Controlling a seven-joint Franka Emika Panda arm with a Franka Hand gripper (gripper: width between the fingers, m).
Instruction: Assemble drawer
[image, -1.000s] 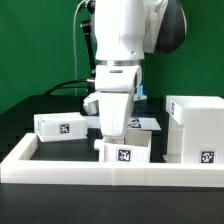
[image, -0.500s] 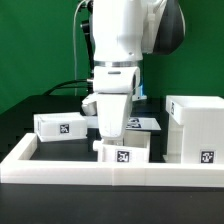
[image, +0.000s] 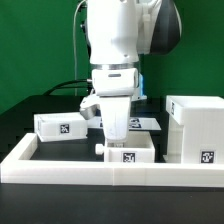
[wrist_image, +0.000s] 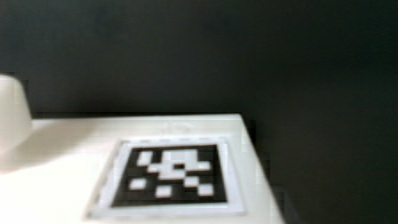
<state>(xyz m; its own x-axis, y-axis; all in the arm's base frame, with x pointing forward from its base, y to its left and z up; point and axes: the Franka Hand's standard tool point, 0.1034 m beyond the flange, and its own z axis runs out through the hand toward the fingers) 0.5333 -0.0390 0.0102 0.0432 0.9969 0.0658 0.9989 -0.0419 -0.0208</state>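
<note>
A small white tray (image: 138, 146) with a square tag stands just inside the front rim. My gripper (image: 115, 138) reaches down onto its exterior-view left part; the fingertips are hidden behind the tray's wall, and the tray moves with the gripper. In the wrist view the tray's tagged face (wrist_image: 173, 168) lies very close and blurred, and no fingers show. A second small tray (image: 60, 126) lies at the exterior view's left. The large open case (image: 195, 128) stands at the right.
The low white rim (image: 60, 166) borders the black table along the front. The marker board (image: 148, 123) lies flat behind my gripper. A blurred white shape (wrist_image: 9, 112) shows at the wrist view's edge. Green backdrop and cables are behind.
My arm has turned slightly, and the small tray under it has shifted a little toward the exterior view's right, nearer the case.
</note>
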